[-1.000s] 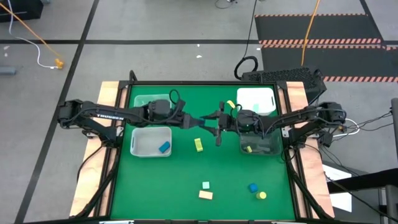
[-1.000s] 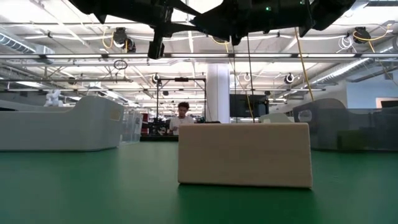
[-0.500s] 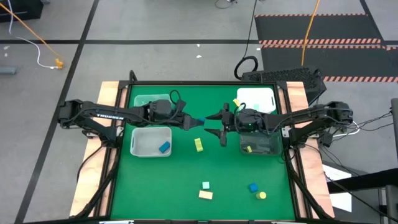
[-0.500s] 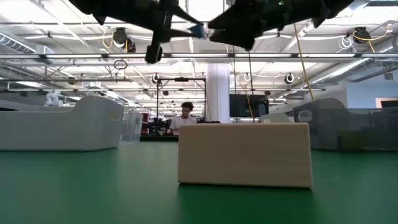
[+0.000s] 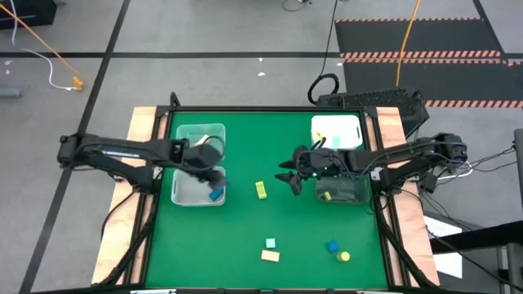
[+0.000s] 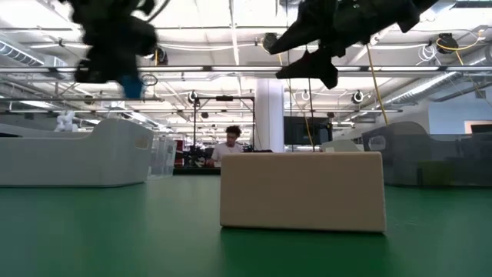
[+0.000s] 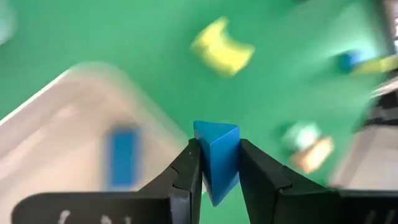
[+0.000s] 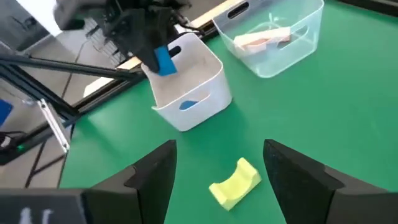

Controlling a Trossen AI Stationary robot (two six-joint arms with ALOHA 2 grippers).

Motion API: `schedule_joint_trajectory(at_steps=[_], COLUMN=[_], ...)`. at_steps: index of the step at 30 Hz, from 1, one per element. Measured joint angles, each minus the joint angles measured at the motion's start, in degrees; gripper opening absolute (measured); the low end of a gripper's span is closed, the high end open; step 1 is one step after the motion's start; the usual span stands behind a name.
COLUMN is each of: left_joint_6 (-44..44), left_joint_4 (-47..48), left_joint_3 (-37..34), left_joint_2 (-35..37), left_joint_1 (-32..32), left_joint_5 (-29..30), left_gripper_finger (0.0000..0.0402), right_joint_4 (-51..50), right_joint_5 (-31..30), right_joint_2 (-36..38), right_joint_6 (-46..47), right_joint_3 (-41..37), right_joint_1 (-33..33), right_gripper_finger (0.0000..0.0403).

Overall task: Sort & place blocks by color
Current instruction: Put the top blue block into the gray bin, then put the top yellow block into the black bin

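Overhead, table-level, two wrist-mounted views

Left gripper (image 7: 214, 171) clamped at table's 9 o'clock, arm reaching inward. Right gripper (image 5: 288, 178) fingers spread, near centre, toward 3 o'clock.

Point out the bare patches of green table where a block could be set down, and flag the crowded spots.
Free: the near-left green table, below the white bin, and the strip between the yellow arched block and the near mint and tan blocks. Crowded: the near-right blue and yellow pieces, and both bin rows.
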State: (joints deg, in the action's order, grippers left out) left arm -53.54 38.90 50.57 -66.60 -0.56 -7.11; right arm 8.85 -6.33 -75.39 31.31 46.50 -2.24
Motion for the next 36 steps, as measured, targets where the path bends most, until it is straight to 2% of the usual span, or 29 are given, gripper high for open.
schedule_joint_trajectory(at_steps=[3, 6, 10, 12, 15, 18, 27, 36], left_joint_6=[-4.01, -7.69, -10.59, -11.78, -15.53, -18.60, -20.32, -24.83], left_joint_4=[10.60, 14.89, 12.75, 12.38, 12.71, 12.77, 10.76, 7.82], left_joint_3=[-0.35, -1.44, -3.54, -4.61, -6.08, -6.98, -7.06, -7.06], left_joint_2=[2.07, 2.14, 1.95, 1.70, 1.74, 1.74, 1.74, 1.80], left_joint_1=[3.76, 6.81, 9.30, 10.00, 10.85, 11.15, 11.17, 11.15], left_joint_5=[5.17, 8.84, 10.46, 11.89, 14.75, 15.23, 15.23, 13.28], left_gripper_finger=[0.0080, 0.0080, 0.0081, 0.0081, 0.0084, 0.0097, 0.0179, 0.0238], right_joint_4=[2.08, 9.25, 21.18, 23.27, 19.50, 14.67, 9.24, 8.86], right_joint_5=[-4.62, -8.73, -4.84, -4.60, -8.99, -11.39, -11.63, -11.41], right_joint_2=[-1.01, -3.14, -7.21, -9.22, -11.66, -12.83, -13.05, -21.42], right_joint_6=[0.60, 0.66, 2.08, 2.12, 4.47, 9.94, 14.28, 14.49], right_joint_3=[0.00, -0.04, 0.02, 0.04, 0.04, -0.02, 0.00, 2.65], right_joint_1=[-1.24, -1.64, -1.60, -1.67, -1.75, -1.50, -2.28, -2.82], right_gripper_finger=[0.0230, 0.0230, 0.0230, 0.0230, 0.0229, 0.0228, 0.0228, 0.0228])
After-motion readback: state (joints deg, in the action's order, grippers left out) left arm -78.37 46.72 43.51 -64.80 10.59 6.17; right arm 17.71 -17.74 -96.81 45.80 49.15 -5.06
